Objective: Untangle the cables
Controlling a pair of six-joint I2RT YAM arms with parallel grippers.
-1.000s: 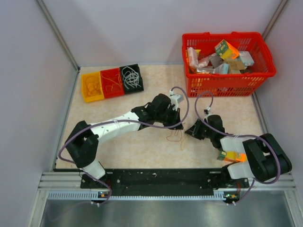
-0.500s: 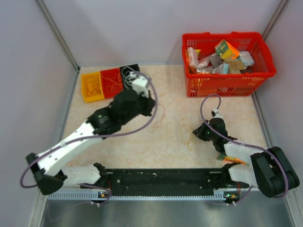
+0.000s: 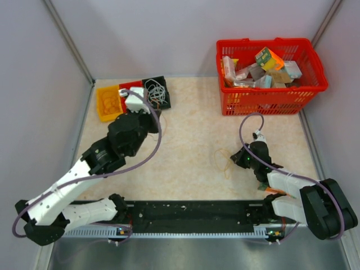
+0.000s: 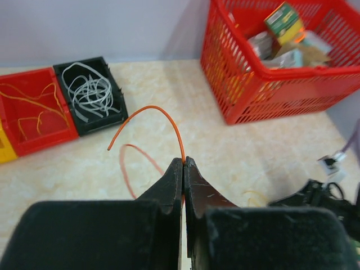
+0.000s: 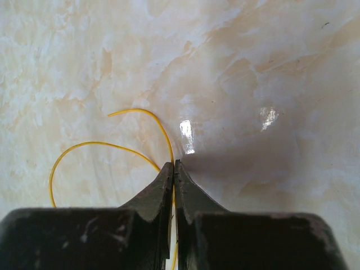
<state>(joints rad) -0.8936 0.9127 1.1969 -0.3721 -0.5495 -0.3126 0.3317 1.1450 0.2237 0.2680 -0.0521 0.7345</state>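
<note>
Over by the far-left trays, the left arm [image 3: 93, 163] has swung away from mid-table in the last second, while the right arm [image 3: 287, 183] has barely moved. The red tray [image 4: 42, 142] and black tray [image 4: 104, 124] lie just ahead. The left gripper [image 4: 183, 166] is pinched tight on an orange cable [image 4: 163, 111] — lifted well clear of the yellow cable [image 5: 101, 145], which the right gripper [image 5: 173, 169] clamps low over the table [image 3: 185, 174]. The pair looks parted — sorting is likely next.

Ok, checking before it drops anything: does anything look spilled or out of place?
Nothing stands out. The left gripper pinches one orange cable, the right gripper one yellow cable, and the white cables lie inside the black tray.
</note>
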